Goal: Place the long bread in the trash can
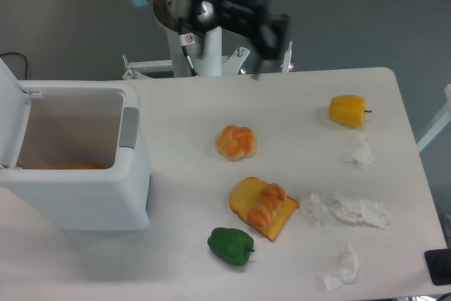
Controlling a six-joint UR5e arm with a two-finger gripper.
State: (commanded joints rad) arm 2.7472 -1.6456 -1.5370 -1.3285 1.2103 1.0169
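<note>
The trash can [77,195] stands at the left of the table, a boxy white-grey bin with its lid swung open to the left and a grey tab [130,127] on its right rim. Inside, at the bottom, a thin orange-yellow strip shows; it looks like the long bread [70,166], mostly hidden by the bin's front wall. My gripper [273,60] hangs over the table's far edge, well right of the bin. It is open and holds nothing.
A round knotted bun [236,142] lies mid-table. A croissant on a yellow slice [263,207], a green pepper [230,246], a yellow pepper [348,111] and several crumpled tissues [358,211] lie to the right and front. The arm's base [201,51] stands behind the table.
</note>
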